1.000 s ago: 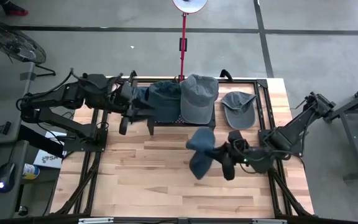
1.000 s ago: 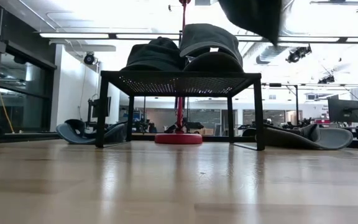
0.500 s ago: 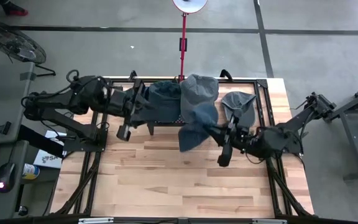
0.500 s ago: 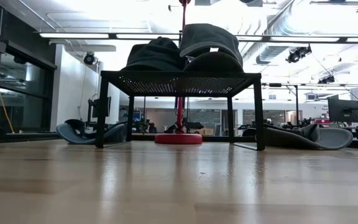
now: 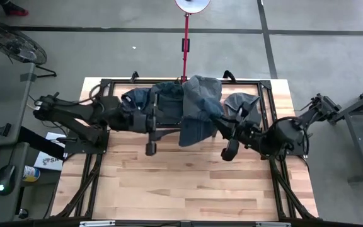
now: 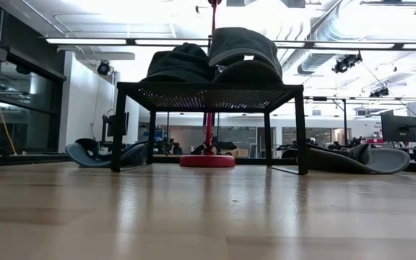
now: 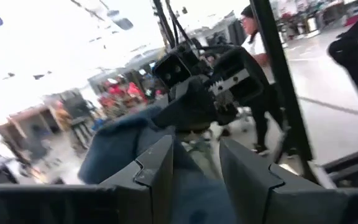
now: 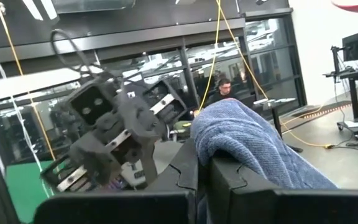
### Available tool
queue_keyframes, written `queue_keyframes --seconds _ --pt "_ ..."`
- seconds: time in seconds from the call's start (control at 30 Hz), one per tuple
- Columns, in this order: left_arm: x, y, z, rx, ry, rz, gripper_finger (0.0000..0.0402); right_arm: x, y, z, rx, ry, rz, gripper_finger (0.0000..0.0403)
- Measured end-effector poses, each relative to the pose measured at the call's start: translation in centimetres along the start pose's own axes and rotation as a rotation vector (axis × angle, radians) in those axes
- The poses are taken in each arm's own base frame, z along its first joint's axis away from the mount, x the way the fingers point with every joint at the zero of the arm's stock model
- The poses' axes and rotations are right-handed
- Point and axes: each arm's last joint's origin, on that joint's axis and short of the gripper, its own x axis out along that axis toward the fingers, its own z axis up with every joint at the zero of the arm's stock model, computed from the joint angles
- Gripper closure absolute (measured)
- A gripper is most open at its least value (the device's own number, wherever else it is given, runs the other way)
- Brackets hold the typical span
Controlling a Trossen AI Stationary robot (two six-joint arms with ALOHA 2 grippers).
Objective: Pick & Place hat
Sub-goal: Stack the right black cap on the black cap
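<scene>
My right gripper [image 5: 218, 130] is shut on a blue hat [image 5: 197, 125], held high over the near edge of the black mesh rack [image 5: 169, 123]. The hat does not show in the low view. My left gripper [image 5: 169, 120] is level and faces it from the table's left. It is open, and in the left wrist view its fingers [image 7: 160, 168] stand close to the hat's blue cloth [image 7: 191, 193]. A dark blue hat [image 6: 183, 61] and a grey-blue hat [image 6: 244, 47] rest on the rack's top. My right gripper [image 8: 207, 171] pinches a part of the hat's cloth [image 8: 219, 152] between its two fingers, coming level from the table's right. The hat is lifted clear and drapes over and past the fingers. Which part of the hat it has, the cloth hides. Whether my left gripper's fingers touch the hat's cloth, I cannot tell.
A grey cap [image 5: 243, 106] lies on the table at the far right, and another blue cap [image 5: 133, 98] lies left of the rack. A red lamp pole [image 5: 185, 44] rises behind the rack on its round base [image 6: 206, 160]. The near half of the wooden table [image 5: 181, 189] is bare.
My right gripper has risen and gone toward the table's far edge with the blue hat, rolling as it went. The hat has left the top of the low view. My left gripper has gone toward the table's right, up to the held hat, and has rolled too.
</scene>
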Motion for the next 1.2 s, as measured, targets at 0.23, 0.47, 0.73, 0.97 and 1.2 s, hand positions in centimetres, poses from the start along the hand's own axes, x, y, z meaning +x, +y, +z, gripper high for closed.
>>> queue_keyframes --seconds 0.23,0.47,0.73,0.97,1.2 --pt "1.8 -0.8 -1.3 0.066 0.067 0.130 0.0271 0.5 -0.4 0.0 0.014 -0.008 -0.019 0.0402" --pt "3.0 -1.2 -2.5 0.124 0.130 0.231 0.0271 0.6 -0.5 0.1 0.034 -0.019 -0.022 0.0402" --pt "3.4 -1.2 -2.6 0.194 0.141 0.285 0.0271 0.6 -0.5 0.1 0.036 -0.020 -0.028 0.0402" --pt "3.4 -1.1 -2.5 0.227 0.135 0.299 0.0271 0.6 -0.5 0.1 0.041 -0.023 -0.011 0.0402" --pt "3.6 -1.2 -2.7 0.229 0.148 0.311 0.0271 0.9 -0.6 0.1 0.054 -0.028 0.007 0.0402"
